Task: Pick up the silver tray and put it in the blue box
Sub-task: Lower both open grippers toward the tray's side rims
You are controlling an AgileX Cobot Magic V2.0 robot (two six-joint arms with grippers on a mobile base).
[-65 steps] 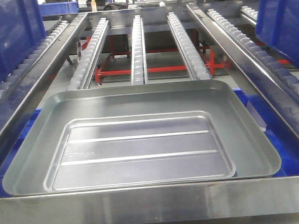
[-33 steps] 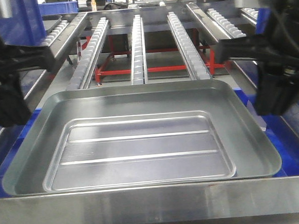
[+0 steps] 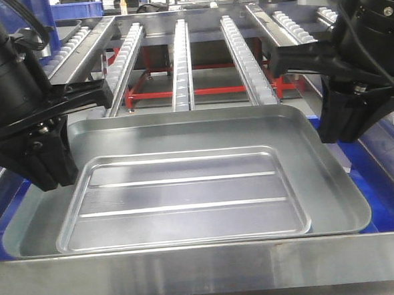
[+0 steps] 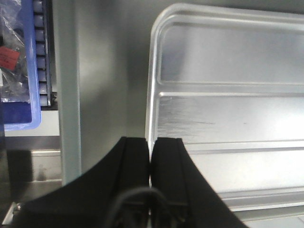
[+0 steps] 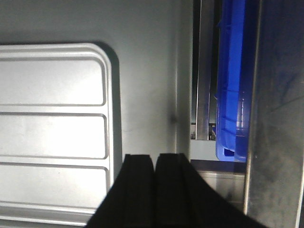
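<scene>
change: both arms are swinging in from the sides. half a second back they were hanging out by the rails, and now the left gripper is hovering over the left rim of the silver tray, while the right gripper is sitting just outside its right rim. the tray itself is not shifting.
location: silver tray is lying flat inside the wider grey tray, toward its near edge, in front of the roller tracks.
left gripper: fingers are pressing together, holding nothing that shows.
right gripper: fingers are sitting slightly apart, empty, over the grey tray's floor.
handling: thin sheet metal, so it is probably going to feel light and stiff but slick. the raised rim at the two short ends is looking like the place to pinch, and the jaws are going to need opening first.
orientation: long axis is running left to right across the front view, ribs lying along it, open face up, one short end facing each arm.
target: blue box is showing just past the metal rail on the right.
</scene>
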